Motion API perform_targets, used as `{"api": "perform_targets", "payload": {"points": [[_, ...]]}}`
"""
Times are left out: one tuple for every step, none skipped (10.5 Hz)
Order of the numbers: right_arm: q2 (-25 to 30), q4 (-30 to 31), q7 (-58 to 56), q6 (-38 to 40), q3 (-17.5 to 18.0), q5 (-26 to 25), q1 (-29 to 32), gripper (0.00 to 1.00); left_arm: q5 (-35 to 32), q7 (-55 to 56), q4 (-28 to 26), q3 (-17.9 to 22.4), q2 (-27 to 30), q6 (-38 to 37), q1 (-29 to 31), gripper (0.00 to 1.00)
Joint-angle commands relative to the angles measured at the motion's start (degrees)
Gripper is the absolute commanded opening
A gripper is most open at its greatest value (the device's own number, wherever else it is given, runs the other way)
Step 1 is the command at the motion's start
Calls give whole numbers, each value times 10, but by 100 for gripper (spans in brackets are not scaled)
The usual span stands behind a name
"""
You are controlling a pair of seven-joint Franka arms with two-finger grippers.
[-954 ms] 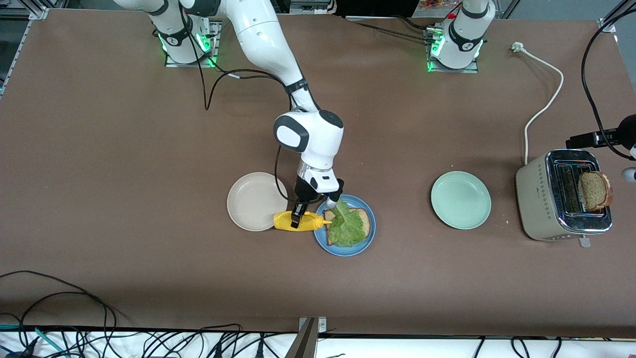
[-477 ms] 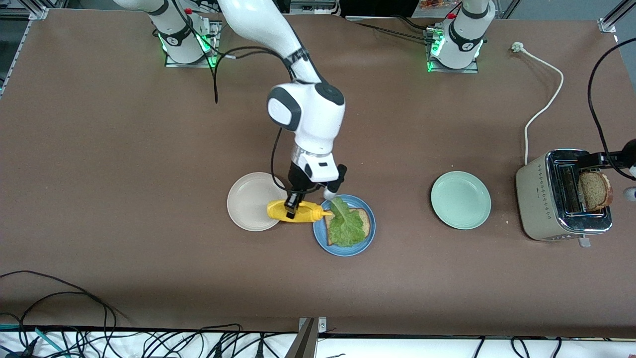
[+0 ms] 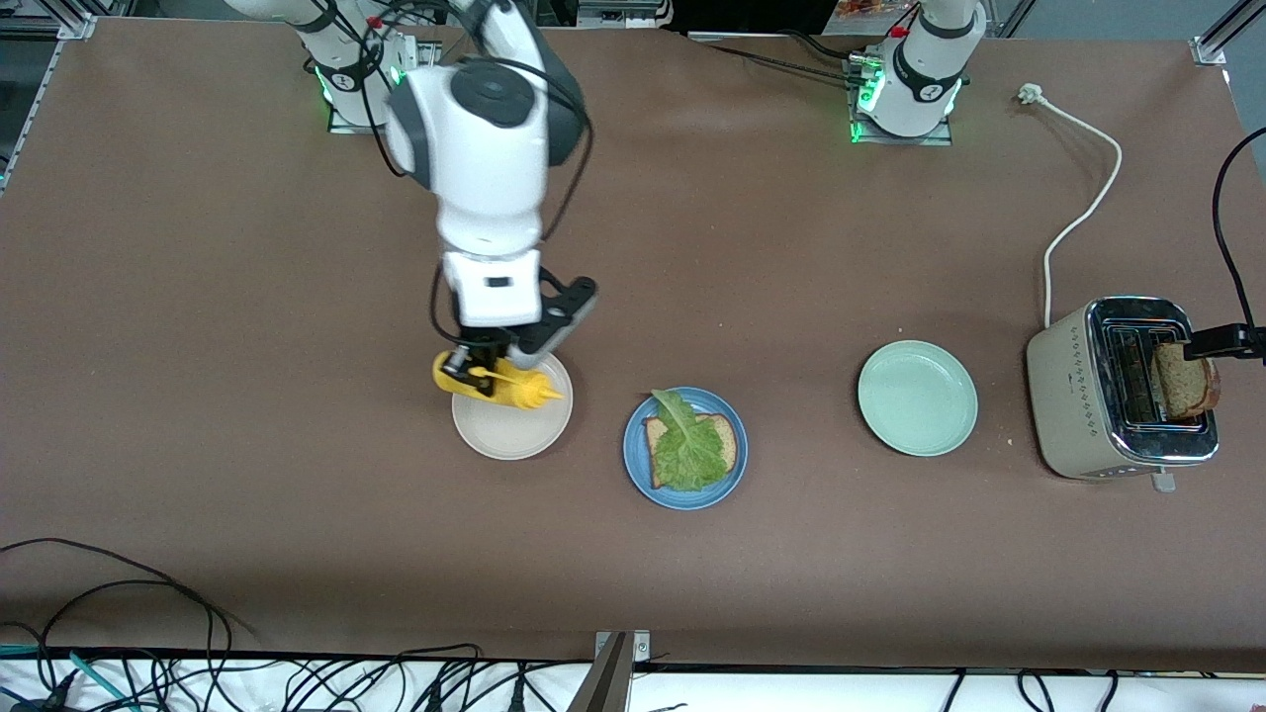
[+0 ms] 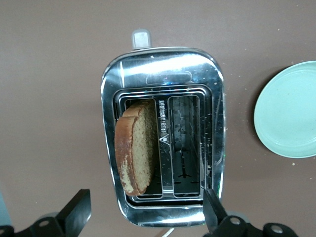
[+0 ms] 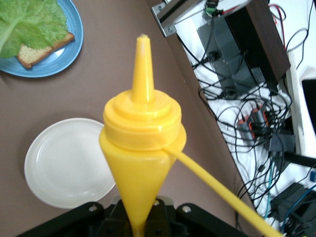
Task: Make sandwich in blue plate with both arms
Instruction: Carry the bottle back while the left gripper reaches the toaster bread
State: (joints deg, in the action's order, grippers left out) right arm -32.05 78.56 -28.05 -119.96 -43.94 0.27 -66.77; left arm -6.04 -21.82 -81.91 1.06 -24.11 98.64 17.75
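Three plates sit in a row across the middle of your matte brown table (image 3: 198, 297), whose lower edge in the front view is fringed with black cables (image 3: 148, 672).

At centre is the blue plate (image 3: 638, 473), shallow with a raised rim. On it lies one slice of brown wholemeal bread (image 3: 725, 442) with a darker crust, and a ruffled green lettuce leaf (image 3: 682, 450) covers most of the slice.

Toward the right arm's end you have the cream-white plate (image 3: 499, 435), smooth and round. Toward the left arm's end is the pale mint-green plate (image 3: 918, 398), with nothing on it.

At the right edge of the front view stands a glossy chrome two-slot toaster (image 3: 1088, 396). A second wholemeal slice (image 4: 136, 145) leans upright in one slot. A white power cord (image 3: 1083, 213) runs from the toaster toward the upper right, and its plug lies loose on the table.

Your right gripper (image 3: 475, 368) hangs over the cream-white plate's rim, clamped on a yellow plastic squeeze bottle (image 3: 504, 388) with a conical nozzle, tipped on its side.

Your left gripper (image 4: 143, 215) hovers over the toaster with its fingers (image 4: 76, 210) spread wide, holding nothing.
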Motion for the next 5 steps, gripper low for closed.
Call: {"api": "perform_targets", "payload": {"points": [[151, 121, -15, -2, 8, 19, 25, 0, -7, -19, 10, -5, -24, 5, 6, 100], [168, 131, -16, -2, 7, 42, 44, 0, -7, -20, 10, -5, -30, 21, 11, 100], [178, 135, -22, -2, 7, 69, 62, 0, -8, -24, 10, -5, -31, 27, 11, 100], [180, 136, -33, -1, 7, 82, 71, 0, -7, -33, 10, -5, -36, 29, 17, 100], [180, 136, -33, -3, 7, 83, 79, 0, -6, -39, 10, -5, -38, 30, 18, 100]]}}
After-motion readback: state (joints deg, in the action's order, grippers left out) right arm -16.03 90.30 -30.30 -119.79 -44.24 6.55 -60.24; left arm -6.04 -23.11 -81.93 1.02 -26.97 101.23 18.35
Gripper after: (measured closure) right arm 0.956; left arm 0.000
